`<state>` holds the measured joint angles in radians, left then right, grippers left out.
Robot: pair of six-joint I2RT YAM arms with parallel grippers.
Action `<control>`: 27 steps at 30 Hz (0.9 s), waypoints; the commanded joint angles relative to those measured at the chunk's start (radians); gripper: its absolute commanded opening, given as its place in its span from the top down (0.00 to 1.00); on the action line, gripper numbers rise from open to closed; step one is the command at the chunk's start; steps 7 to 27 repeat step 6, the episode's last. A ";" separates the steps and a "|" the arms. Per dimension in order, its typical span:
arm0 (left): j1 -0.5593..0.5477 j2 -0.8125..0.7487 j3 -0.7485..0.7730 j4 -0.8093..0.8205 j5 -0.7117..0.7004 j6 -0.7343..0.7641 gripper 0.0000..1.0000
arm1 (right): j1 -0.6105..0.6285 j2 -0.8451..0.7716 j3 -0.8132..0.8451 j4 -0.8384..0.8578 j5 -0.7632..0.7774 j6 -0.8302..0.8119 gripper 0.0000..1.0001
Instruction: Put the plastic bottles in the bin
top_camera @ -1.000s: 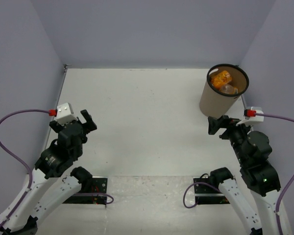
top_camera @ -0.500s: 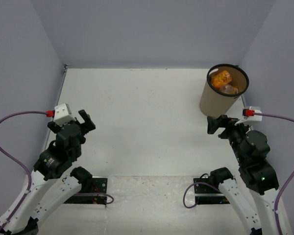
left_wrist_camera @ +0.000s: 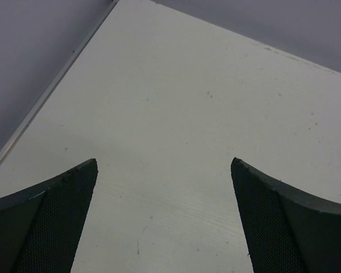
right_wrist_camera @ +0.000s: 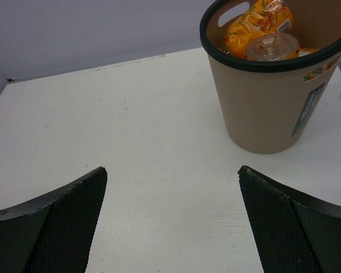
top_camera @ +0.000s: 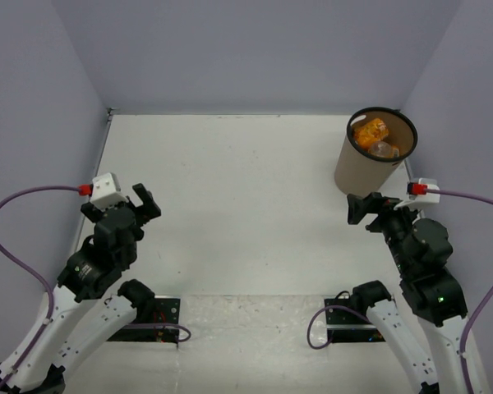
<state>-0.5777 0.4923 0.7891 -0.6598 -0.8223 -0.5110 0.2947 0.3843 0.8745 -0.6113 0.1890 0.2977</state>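
Idling unchanged: left tool, right tool (both spread), bottles in bin.

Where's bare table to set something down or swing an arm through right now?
The whole table from the left wall to the bin is bare, including the lane between the left gripper and right gripper, both open. Crowded only at the far right corner: the bin stands by the right wall, right gripper just in front of it.

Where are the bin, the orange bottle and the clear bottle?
bin (right_wrist_camera: 261, 108): right wrist view, front wall.
orange bottle (right_wrist_camera: 256, 25): right wrist view, its label.
clear bottle (right_wrist_camera: 271, 46): right wrist view, round end.
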 commanded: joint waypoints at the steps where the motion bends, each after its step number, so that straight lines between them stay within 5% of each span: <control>1: 0.009 -0.006 -0.005 0.032 -0.008 0.028 0.00 | 0.003 -0.002 -0.008 0.042 0.001 0.011 0.01; 27: 0.007 -0.011 -0.004 0.028 -0.012 0.025 0.00 | 0.003 -0.001 -0.009 0.035 0.007 0.011 0.01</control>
